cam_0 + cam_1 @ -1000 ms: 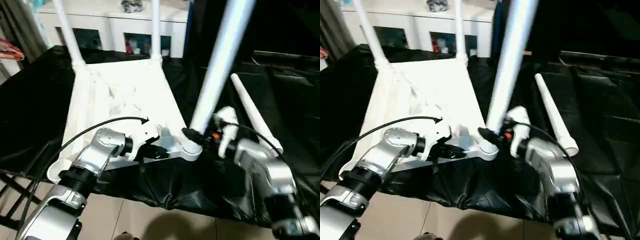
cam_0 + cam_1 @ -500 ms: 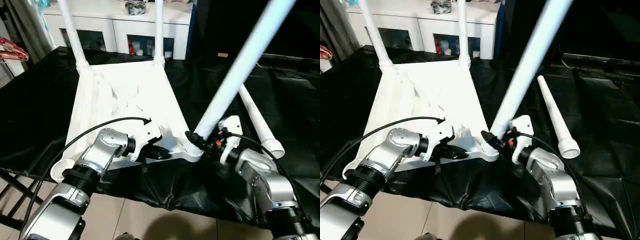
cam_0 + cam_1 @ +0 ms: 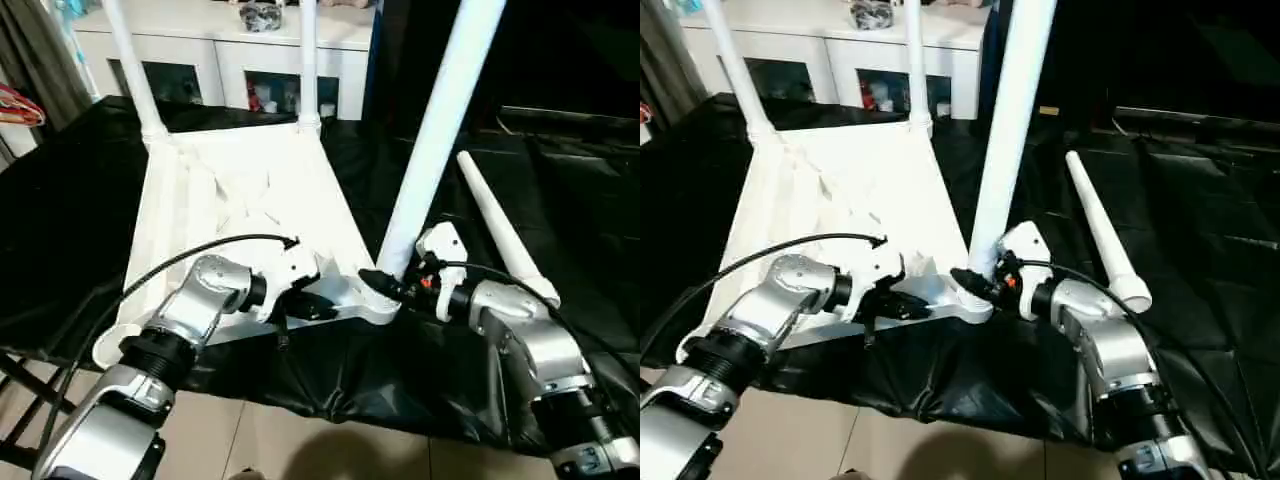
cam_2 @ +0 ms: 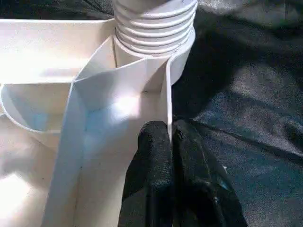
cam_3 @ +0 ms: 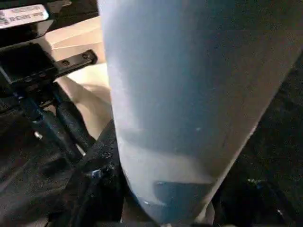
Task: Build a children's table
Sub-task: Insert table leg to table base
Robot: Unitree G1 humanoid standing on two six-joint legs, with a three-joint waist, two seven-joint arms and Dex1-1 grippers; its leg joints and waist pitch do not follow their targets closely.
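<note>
Upturned children's table (image 3: pixel 250 200) on black sheet (image 3: pixel 60 220): left gripper (image 4: pixel 171 142) pinches its rim, right gripper (image 3: pixel 385 287) grasps leg 3 (image 3: pixel 430 140) entering near socket; next, likely seating it straight.

A home-like room: a white cabinet (image 3: pixel 235 45) with glass doors, and a tiled floor (image 3: pixel 300 445).

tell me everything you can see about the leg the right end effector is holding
The leg is a long white tube, plastic by its look, standing nearly upright and leaning slightly. Its ribbed, threaded lower end sits in the near right corner socket of the upturned white tabletop. The right end effector is closed around it just above the socket. Its upper end runs past the head views' top edge.
</note>
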